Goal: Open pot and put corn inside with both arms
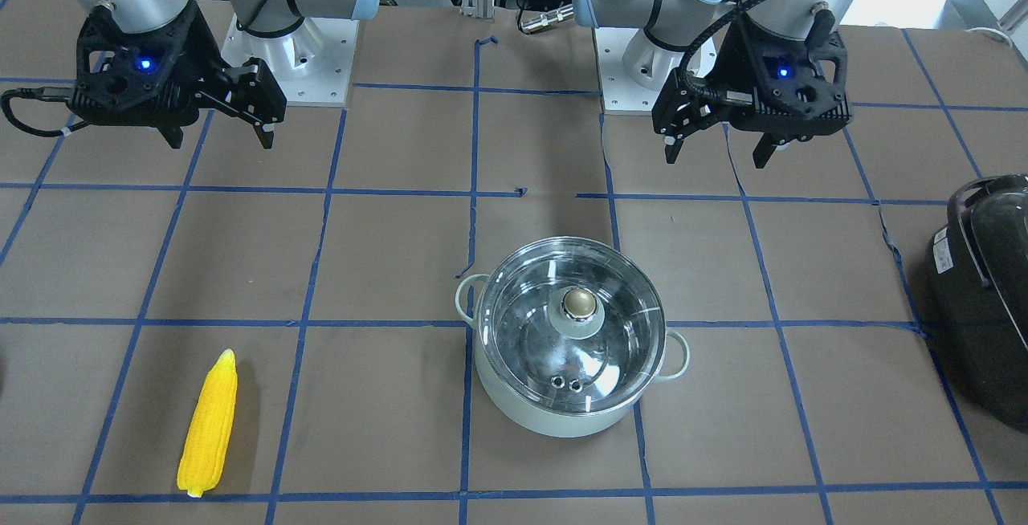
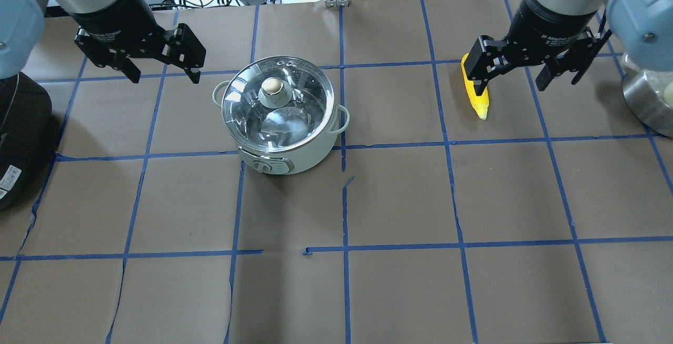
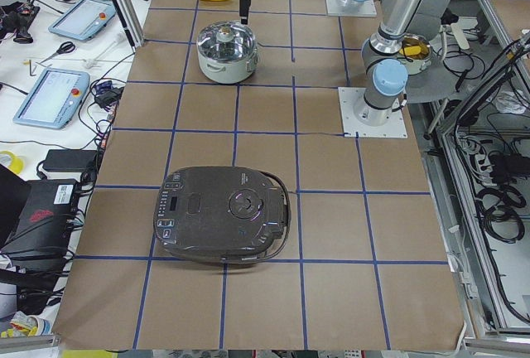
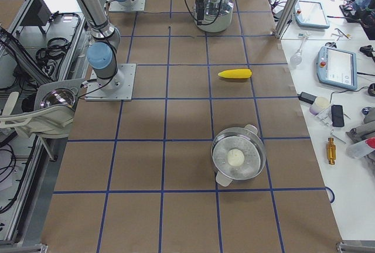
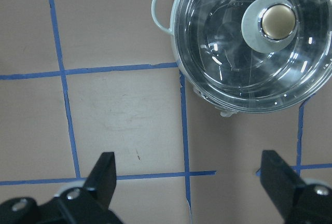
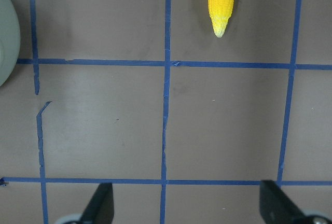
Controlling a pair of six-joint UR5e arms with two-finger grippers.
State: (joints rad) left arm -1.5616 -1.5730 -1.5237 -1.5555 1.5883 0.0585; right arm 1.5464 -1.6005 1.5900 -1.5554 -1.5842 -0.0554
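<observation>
Brown paper, ruled into squares by blue tape, covers the worktop (image 1: 401,252). At its end on the robot's left sits a bulky black appliance (image 1: 984,300) with a handle and a small white label, too small to read. Near the opposite end stands a lidded steel pan (image 4: 225,153).

Pale mint green, the pot (image 1: 554,421) stands about midway along the worktop, nearer the operators' long edge than the robot's, well apart from both. It has two loop side handles. Its glass lid (image 1: 522,308), with a brass-coloured knob (image 1: 582,303), sits on it, and the shiny steel inside shows through.

Bright yellow, the corn (image 1: 209,425) lies flat toward the robot's right end, near the operators' edge, pointed tip toward the robot.

Nearer the robot's edge, the left gripper (image 1: 716,157) and the right gripper (image 1: 219,142) hang above the worktop, jaws wide apart and empty. White print on their bodies is too small to read.
</observation>
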